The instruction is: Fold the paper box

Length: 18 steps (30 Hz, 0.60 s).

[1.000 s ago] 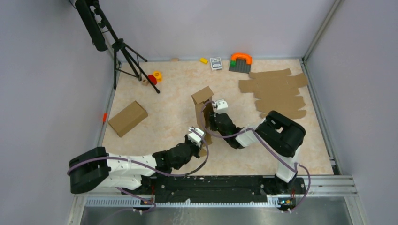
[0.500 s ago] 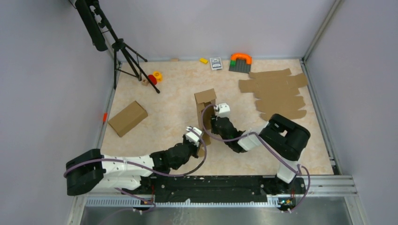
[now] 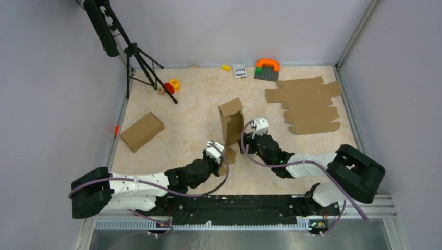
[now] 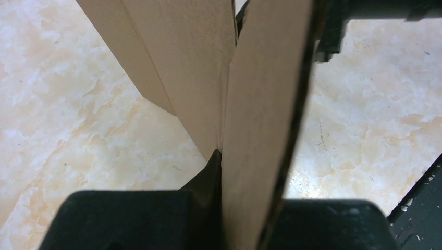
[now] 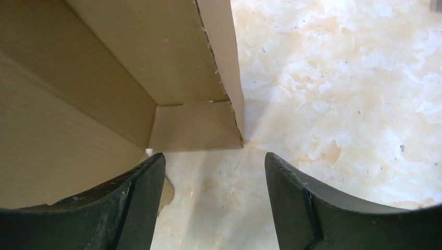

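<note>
Pinching the box [image 3: 232, 125] by its near flap is your left gripper [image 3: 218, 152]. The jaws are pressed together on the cardboard, and the wrist view shows one panel running edge-on between the fingers [image 4: 211, 169]. The box sits mid-table, half formed. Its long axis runs from that gripper away toward the far wall, with the far end apparently reared up, though the tilt is hard to read from above. To its right, your right gripper [image 3: 254, 129] is just beside the box's right wall. Its jaws are spread with only bare table [image 5: 333, 78] between them. From that wrist camera, the box's open corner lies ahead and left of the jaws, not inside them. Judgement: the left arm anchors and the right arm is free. You would need to bring the right gripper leftward to catch that wall.
</note>
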Tool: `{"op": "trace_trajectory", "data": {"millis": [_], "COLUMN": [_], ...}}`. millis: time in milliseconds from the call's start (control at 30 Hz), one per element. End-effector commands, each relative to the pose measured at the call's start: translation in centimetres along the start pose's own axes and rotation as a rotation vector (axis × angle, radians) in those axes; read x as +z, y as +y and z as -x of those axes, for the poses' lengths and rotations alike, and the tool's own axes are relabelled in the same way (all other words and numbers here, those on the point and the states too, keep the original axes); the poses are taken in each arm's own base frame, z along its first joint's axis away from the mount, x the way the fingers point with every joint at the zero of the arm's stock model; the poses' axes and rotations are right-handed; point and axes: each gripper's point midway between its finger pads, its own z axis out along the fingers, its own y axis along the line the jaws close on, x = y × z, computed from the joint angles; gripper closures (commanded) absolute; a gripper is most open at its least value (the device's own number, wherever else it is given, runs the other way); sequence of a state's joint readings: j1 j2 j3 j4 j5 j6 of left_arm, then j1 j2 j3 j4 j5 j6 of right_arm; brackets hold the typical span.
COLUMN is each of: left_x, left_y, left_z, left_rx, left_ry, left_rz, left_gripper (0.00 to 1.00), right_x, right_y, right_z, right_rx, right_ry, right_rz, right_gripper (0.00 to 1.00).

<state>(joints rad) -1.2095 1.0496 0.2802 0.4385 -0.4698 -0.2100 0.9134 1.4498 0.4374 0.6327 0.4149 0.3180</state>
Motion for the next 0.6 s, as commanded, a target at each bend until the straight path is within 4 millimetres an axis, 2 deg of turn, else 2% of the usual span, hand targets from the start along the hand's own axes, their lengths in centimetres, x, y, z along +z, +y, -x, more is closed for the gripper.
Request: {"op": "trace_trajectory", "data": {"millis": [0, 100, 267, 367, 567], "left_x": [-0.5, -0.5, -0.5, -0.5, -0.5], "left_y": [0.0, -0.1, -0.2, -0.3, -0.3], "left_z": [-2.1, -2.2, -2.3, -2.1, -2.2], "left_rx": [0.028, 0.032, 0.034, 0.037, 0.04], "left_ry": [0.07, 0.075, 0.075, 0.07, 0.073], "left_rz": [-0.025, -0.033, -0.042, -0.043, -0.046], "left_gripper": [1.0, 1.0, 1.0, 1.0, 1.0], "right_x": [-2.2, -3.6, -6.3, -7.1, -6.7], "right_y": [1.3, 1.2, 0.9, 0.5, 0.5], "right_z": [2.7, 4.6, 9.7, 12.5, 18.4], "right_rx": [0.02, 0.023, 0.082, 0.155, 0.254], "right_ry": [-0.073, -0.104, -0.185, -0.195, -0.168], "right_rz": [0.107, 0.116, 0.156, 0.182, 0.163], "right_gripper": [0.3, 0.3, 0.29, 0.28, 0.09]}}
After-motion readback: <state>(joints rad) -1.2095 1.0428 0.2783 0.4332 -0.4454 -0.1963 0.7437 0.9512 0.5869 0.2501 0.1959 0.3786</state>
